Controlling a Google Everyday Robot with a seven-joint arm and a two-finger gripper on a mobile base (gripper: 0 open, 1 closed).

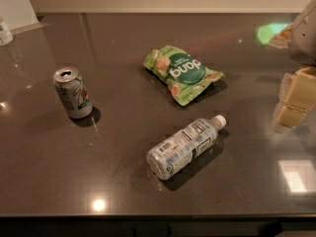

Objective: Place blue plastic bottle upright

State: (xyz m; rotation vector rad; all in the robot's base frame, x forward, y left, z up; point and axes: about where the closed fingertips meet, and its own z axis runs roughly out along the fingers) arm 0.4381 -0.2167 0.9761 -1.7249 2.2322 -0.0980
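The blue plastic bottle (185, 147) lies on its side on the dark countertop (123, 172), near the front middle. It is clear, pale-bluish plastic with a white-and-blue label. Its white cap (218, 121) points to the back right and its base to the front left. My gripper (295, 100) hangs at the right edge of the camera view, above the counter, to the right of the bottle and well apart from it. It holds nothing that I can see.
A silver-green soda can (72, 93) stands upright at the left. A green snack bag (182, 73) lies flat behind the bottle. A small white container (5, 32) stands at the far back left. The counter's front edge (148, 215) runs just below the bottle.
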